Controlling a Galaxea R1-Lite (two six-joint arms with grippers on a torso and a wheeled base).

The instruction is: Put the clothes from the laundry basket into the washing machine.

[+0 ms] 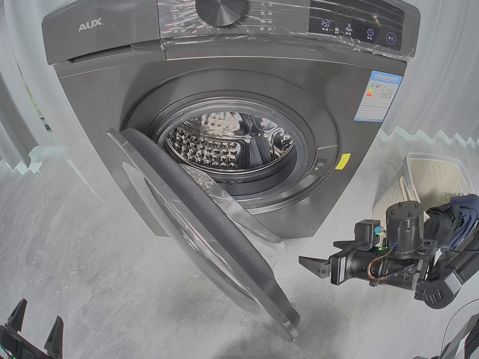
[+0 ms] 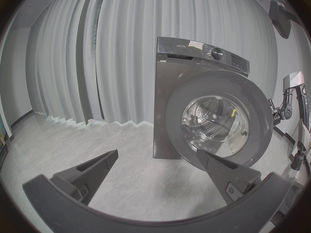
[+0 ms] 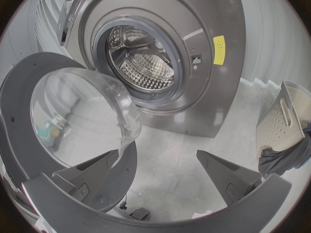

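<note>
At eight o'clock, nearest me, my left gripper (image 1: pixel 39 314) sits low with its fingers apart, out of the way. My right gripper (image 1: pixel 322 258), toward five o'clock, is empty with fingers spread. Behind its wrist, just past three o'clock, the clothes (image 1: pixel 456 220) (dark, draped over the rim) hang from the laundry basket (image 1: pixel 439 158). Toward twelve, the door (image 1: pixel 209 235) stands wide open, so the washing machine (image 1: pixel 299 76) drum (image 1: pixel 229 140) is ready to take them.

grey washing machine (image 1: pixel 100 90), cream perforated basket (image 1: pixel 435 176), navy clothes (image 1: pixel 462 216)
</note>
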